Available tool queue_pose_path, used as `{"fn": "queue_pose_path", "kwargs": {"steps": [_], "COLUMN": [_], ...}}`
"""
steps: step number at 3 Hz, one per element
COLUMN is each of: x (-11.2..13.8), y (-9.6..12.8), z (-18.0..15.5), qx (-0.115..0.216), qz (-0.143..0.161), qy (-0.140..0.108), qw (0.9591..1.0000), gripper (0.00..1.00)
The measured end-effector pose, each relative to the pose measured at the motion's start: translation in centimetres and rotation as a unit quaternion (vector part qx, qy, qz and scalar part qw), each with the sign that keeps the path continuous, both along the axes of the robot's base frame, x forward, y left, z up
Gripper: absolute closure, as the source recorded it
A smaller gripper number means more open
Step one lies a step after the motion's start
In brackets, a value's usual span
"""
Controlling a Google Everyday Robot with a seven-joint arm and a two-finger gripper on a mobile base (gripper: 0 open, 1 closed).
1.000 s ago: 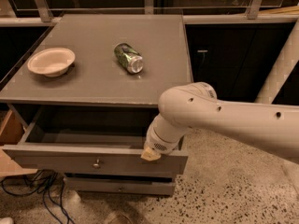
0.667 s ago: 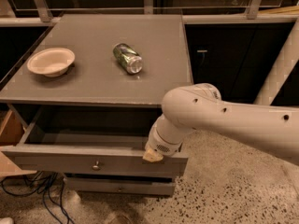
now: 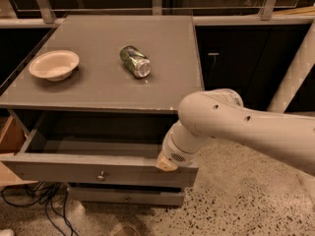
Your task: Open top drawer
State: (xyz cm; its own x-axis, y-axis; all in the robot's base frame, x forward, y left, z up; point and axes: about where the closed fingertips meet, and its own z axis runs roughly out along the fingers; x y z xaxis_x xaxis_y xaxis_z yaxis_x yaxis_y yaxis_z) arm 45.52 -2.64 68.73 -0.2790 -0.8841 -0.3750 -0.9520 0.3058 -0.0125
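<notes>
The top drawer of the grey cabinet stands pulled out, its deep grey interior showing, with a small round metal knob at the centre of its front. My white arm reaches in from the right. My gripper sits at the right end of the drawer's front edge, mostly hidden behind the wrist. A thinner drawer front shows below, shut.
On the cabinet top lie a white bowl at the left and a green can on its side near the middle. Cables trail on the speckled floor at the lower left. A white post stands at the right.
My arm has shifted slightly to the right and toward the camera. The drawer stands about as far out as before.
</notes>
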Motion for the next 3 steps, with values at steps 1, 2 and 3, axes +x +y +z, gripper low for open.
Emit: {"fn": "queue_pose_path", "kwargs": {"steps": [1, 2, 3], "x": [0.00, 0.00, 0.00], "y": [0.00, 0.00, 0.00], "z": [0.00, 0.00, 0.00], "qx": [0.000, 0.000, 0.000], "qz": [0.000, 0.000, 0.000], "qy": [0.000, 0.000, 0.000], "qw": [1.0000, 1.0000, 1.0000], "gripper": [0.74, 0.45, 0.20]}}
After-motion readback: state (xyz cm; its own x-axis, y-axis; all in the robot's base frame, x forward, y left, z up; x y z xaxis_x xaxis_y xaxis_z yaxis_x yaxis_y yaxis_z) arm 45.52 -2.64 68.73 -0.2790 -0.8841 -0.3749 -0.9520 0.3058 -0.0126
